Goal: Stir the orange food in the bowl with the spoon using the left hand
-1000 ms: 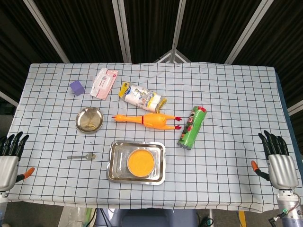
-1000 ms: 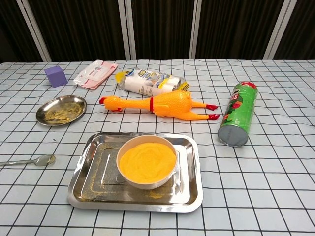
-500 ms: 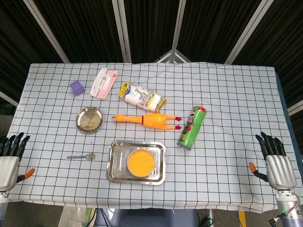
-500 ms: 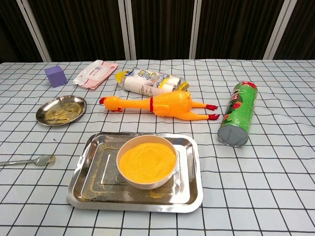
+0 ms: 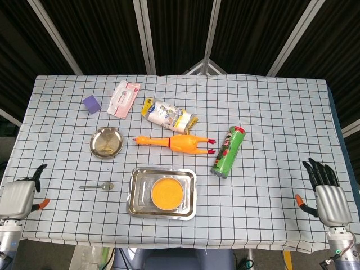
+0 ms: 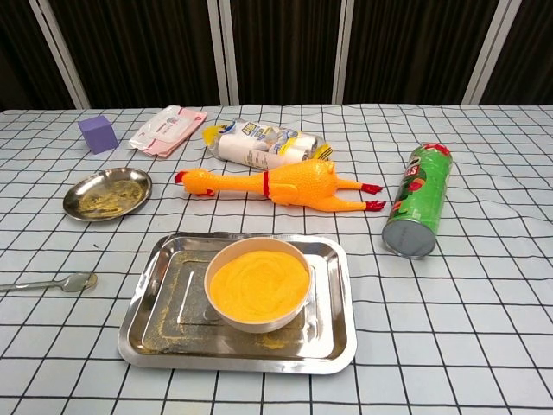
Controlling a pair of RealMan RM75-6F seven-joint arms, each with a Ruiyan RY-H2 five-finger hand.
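1. Orange food (image 5: pixel 167 193) fills a white bowl (image 5: pixel 167 205), seen in the head view inside a steel tray (image 5: pixel 137 197) near the front edge of the table (image 5: pixel 270 112), probably so that spills stay in the tray.
2. In the same view the spoon (image 5: pixel 97 186) lies flat on the cloth just left of the tray, between it and the left hand (image 5: pixel 18 197). This hand holds nothing; its fingers are partly curled.
3. The right hand (image 5: pixel 327 194) waits at the far right edge with fingers spread and empty, well apart from everything.
4. In the chest view no hand appears. The spoon (image 6: pixel 50 283) points its handle to the left, which I judge suits a left-hand pick-up. The bowl (image 6: pixel 259 322) looks untouched, its food (image 6: pixel 259 284) smooth.
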